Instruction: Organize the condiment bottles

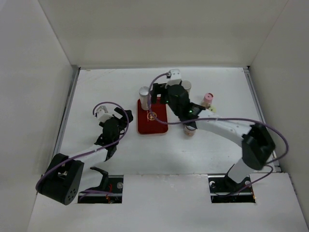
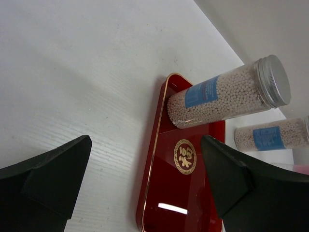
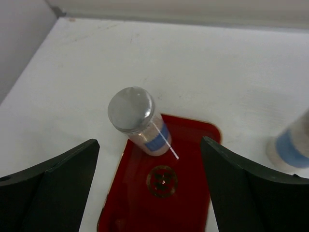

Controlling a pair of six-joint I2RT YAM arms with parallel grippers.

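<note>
A silver-capped bottle (image 1: 144, 94) with a blue label stands on the far left corner of the red tray (image 1: 152, 126). It also shows in the left wrist view (image 2: 227, 92) and the right wrist view (image 3: 137, 118). My right gripper (image 1: 161, 96) is open and empty, hovering over the tray's far end beside this bottle. A second silver-capped bottle (image 1: 186, 87) stands right of the tray, a pink-capped one (image 1: 208, 99) farther right. Another bottle (image 1: 189, 130) is partly hidden under the right arm. My left gripper (image 1: 126, 117) is open and empty, left of the tray.
White walls close the table in on the left, back and right. The right arm reaches across from the near right, over the table right of the tray. The left wrist view shows the tray's (image 2: 164, 193) gold emblem and the second blue-labelled bottle (image 2: 273, 135).
</note>
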